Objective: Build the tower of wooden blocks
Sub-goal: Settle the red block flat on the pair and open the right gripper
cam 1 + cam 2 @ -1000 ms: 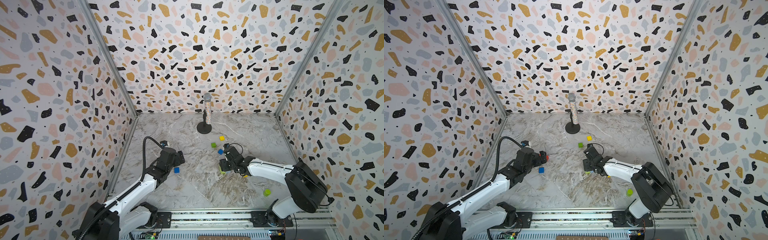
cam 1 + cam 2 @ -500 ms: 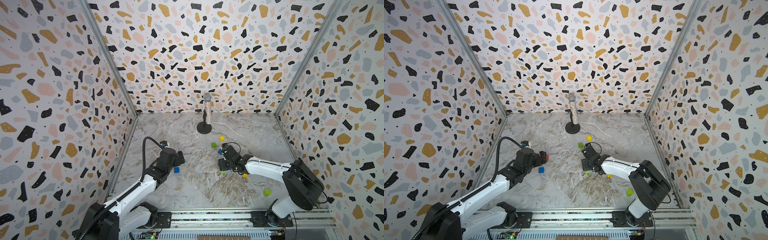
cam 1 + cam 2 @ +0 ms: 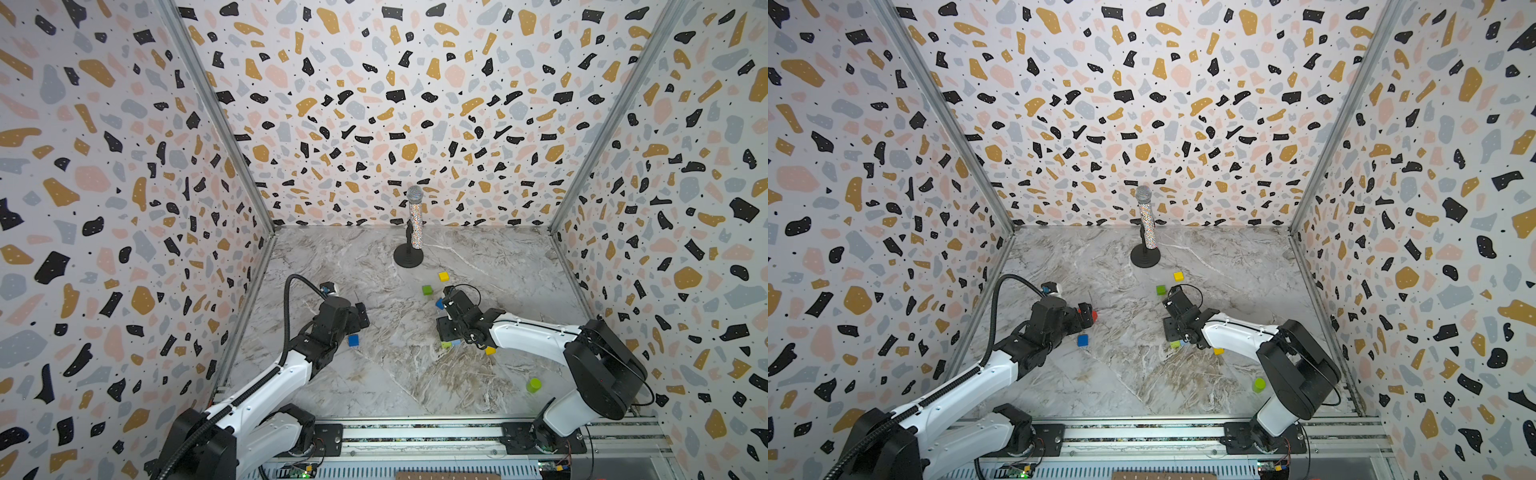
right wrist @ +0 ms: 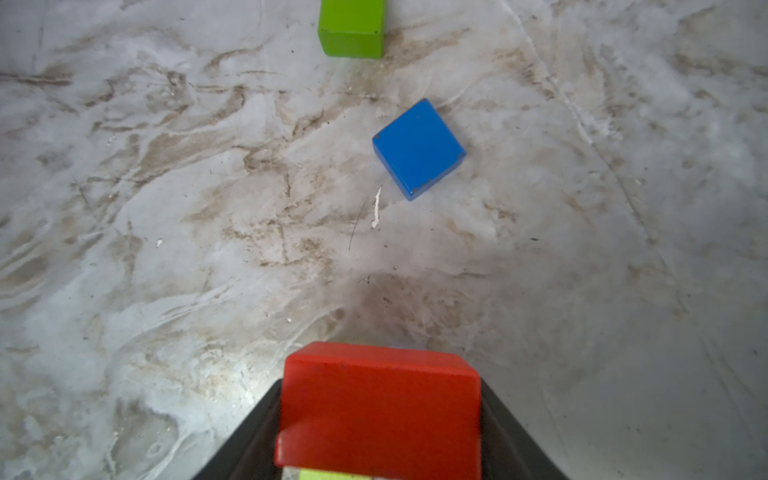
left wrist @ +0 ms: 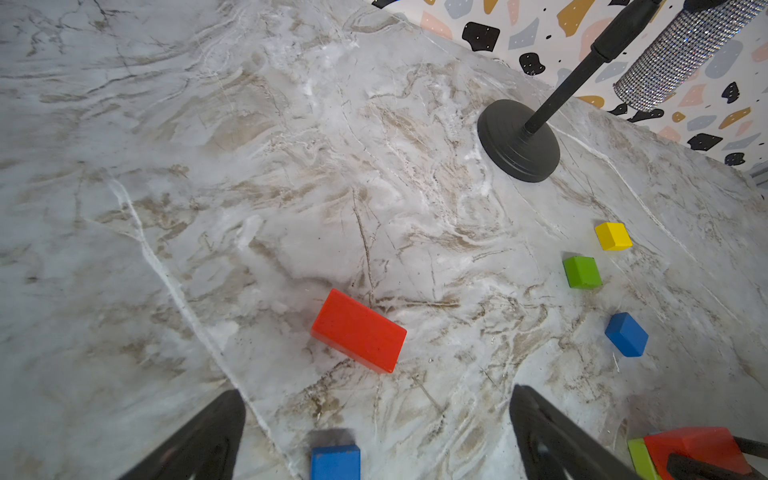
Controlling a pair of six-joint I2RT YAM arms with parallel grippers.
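**Status:** no tower stands yet. The wood blocks lie singly on the marble table [image 3: 386, 374], mostly right of centre in both top views.

**Right gripper** [image 4: 379, 440]: clenched on a red brick [image 4: 376, 386] at bottom centre of its wrist view. A lime-green block [image 4: 332, 474] shows directly beneath the brick (whether the two touch cannot be told). A dark blue cube [image 4: 417, 148] lies just above centre of that view, and a green cube [image 4: 352, 29] lies at the top edge.

**Left gripper** [image 5: 376, 395]: released, jaws spread wide, holding nothing. A second red brick [image 5: 359, 330] lies flat at centre of its wrist view. A blue cube [image 5: 336, 461] sits at the bottom edge between the fingers.

**Also noted:** a yellow cube [image 3: 443, 276] lies below the microphone [image 3: 414, 220]. A yellow block [image 3: 490, 350] lies just beside the right arm [image 3: 528, 332].

**Risks, as judged:**
- Setting the wide brick on the smaller lime-green block would give a top-heavy base, likely to tip on release.
- A swing of the right arm could sweep the yellow block aside.
- The left gripper, descending on the second red brick, could clip the blue cube.
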